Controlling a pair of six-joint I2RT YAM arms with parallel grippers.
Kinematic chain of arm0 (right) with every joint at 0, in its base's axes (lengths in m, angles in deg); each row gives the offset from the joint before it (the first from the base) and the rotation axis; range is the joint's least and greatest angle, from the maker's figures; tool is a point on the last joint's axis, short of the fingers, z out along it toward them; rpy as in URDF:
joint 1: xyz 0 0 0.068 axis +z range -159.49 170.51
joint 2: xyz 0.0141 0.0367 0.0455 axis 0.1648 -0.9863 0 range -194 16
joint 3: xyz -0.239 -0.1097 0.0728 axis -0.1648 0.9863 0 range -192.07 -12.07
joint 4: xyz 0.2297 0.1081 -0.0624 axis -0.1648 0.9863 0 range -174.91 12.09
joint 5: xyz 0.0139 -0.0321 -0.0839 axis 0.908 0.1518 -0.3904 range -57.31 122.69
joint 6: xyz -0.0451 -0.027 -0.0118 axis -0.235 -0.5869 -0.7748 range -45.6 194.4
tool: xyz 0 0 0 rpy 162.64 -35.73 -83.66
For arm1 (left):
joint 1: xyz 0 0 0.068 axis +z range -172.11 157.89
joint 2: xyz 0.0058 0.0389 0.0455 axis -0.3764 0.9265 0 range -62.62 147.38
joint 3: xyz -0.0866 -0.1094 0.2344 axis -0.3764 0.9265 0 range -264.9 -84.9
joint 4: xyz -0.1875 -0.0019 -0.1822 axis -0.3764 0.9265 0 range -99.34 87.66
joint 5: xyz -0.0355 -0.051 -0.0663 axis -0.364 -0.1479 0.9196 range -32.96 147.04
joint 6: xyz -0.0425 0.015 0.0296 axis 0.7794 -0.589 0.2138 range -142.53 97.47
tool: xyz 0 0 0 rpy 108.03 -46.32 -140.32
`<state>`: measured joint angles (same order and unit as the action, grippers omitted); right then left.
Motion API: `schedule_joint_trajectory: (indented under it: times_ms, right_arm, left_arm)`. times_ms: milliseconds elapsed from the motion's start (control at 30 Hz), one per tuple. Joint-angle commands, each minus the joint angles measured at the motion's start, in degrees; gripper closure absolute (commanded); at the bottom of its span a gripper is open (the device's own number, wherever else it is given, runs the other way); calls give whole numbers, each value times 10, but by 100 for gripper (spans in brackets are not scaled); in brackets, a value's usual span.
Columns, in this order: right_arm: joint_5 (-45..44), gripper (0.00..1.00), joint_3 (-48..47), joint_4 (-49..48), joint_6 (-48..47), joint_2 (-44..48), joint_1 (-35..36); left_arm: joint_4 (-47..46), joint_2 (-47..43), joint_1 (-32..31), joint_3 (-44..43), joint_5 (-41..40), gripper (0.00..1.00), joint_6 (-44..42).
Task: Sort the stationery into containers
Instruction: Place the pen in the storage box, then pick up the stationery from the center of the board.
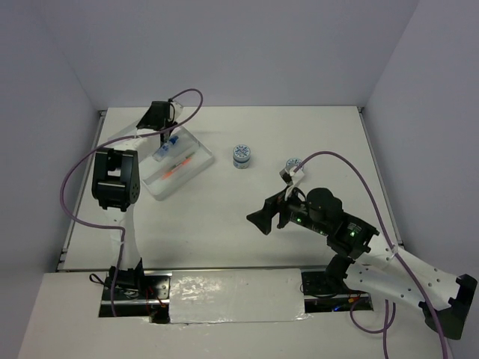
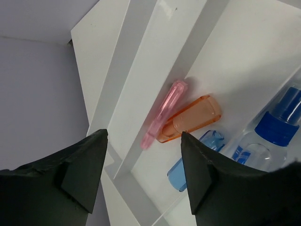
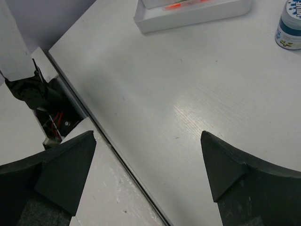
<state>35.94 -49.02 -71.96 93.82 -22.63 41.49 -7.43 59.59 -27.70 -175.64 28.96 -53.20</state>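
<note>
The white divided tray (image 1: 166,193) lies at the far left of the table. My left gripper (image 1: 161,117) hovers over the tray's far end, open and holding nothing (image 2: 144,133). Below it, a pink cap (image 2: 164,113), an orange cap (image 2: 193,117) and a blue cap (image 2: 195,160) lie together in one compartment of the tray (image 2: 123,162). A blue-capped clear bottle (image 2: 275,129) lies in the neighbouring compartment. An orange pen (image 1: 178,166) rests in the tray. Two patterned pots (image 1: 242,155) (image 1: 294,164) stand on the table. My right gripper (image 1: 260,221) hangs open mid-table, its jaws empty (image 3: 148,134).
The right wrist view shows the tray's near end (image 3: 188,19), one pot (image 3: 289,23) and the table's near edge with a gap holding wires (image 3: 51,122). Purple cables (image 1: 75,172) loop beside each arm. Grey walls enclose the table.
</note>
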Motion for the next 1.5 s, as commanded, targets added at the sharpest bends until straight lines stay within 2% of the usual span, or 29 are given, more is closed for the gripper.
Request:
schedule_joint_trajectory:
  times_ms: [0, 100, 133, 167, 233, 267, 367, 400, 433, 500, 567, 633, 667, 767, 867, 1000, 1100, 1300, 1467]
  right_arm:
    - [9, 0, -15, -14, -8, -12, 3]
    - [8, 0, -21, -13, -9, -14, 3]
    - [4, 0, -24, -10, -11, -12, 3]
    - [-3, 0, -26, -7, -12, -10, 4]
    - [-30, 0, -31, 2, -13, -4, 3]
    - [-38, 0, -35, 9, -12, -1, 3]
    - [-89, 0, -46, 23, 1, 9, 3]
    - [-112, 0, -51, 36, 11, 13, 3]
    - [-122, 0, -51, 44, 17, 21, 2]
    - [-146, 0, -52, 66, 30, 42, 2]
    - [-153, 0, -51, 87, 36, 58, 1]
    - [-158, 0, -49, 100, 42, 84, 1]
    - [-158, 0, -49, 109, 44, 92, -1]
    - [-156, 0, -52, 127, 50, 116, 1]
    - [-134, 0, -57, 139, 65, 124, 1]
    - [-98, 0, -38, 130, 73, 130, 1]
    - [-80, 0, -30, 120, 71, 125, 1]
    - [-66, 0, -18, 98, 59, 107, 1]
    - [-50, 0, -12, 80, 53, 92, 1]
  left_arm:
    - [-2, -25, 6, -15, 19, 24, 25]
    - [6, -53, 5, -22, 27, 23, 67]
    - [15, -78, 5, -24, 32, 16, 84]
    - [21, -92, 6, -28, 38, 1, 108]
    - [44, -138, 5, -40, 24, 1, 215]
    - [59, -155, 7, -45, 17, 1, 309]
    - [145, -209, 15, -76, 138, 1, 479]
    - [162, -224, 17, -84, 247, 1, 496]
    - [178, -232, 16, -81, 299, 1, 504]
    - [140, -273, 6, -9, 405, 1, 548]
    - [64, -306, -38, 56, 410, 1, 585]
    - [55, -327, -90, 99, 338, 1, 579]
    - [72, -320, -142, 89, 315, 1, 569]
    - [99, -273, -218, 61, 255, 1, 568]
    - [91, -222, -254, 56, 206, 1, 574]
    - [67, -164, -271, 38, 207, 1, 561]
    - [43, -120, -284, 22, 206, 1, 520]
    - [44, -44, -289, -32, 188, 1, 490]
    - [52, -13, -288, -60, 161, 1, 472]
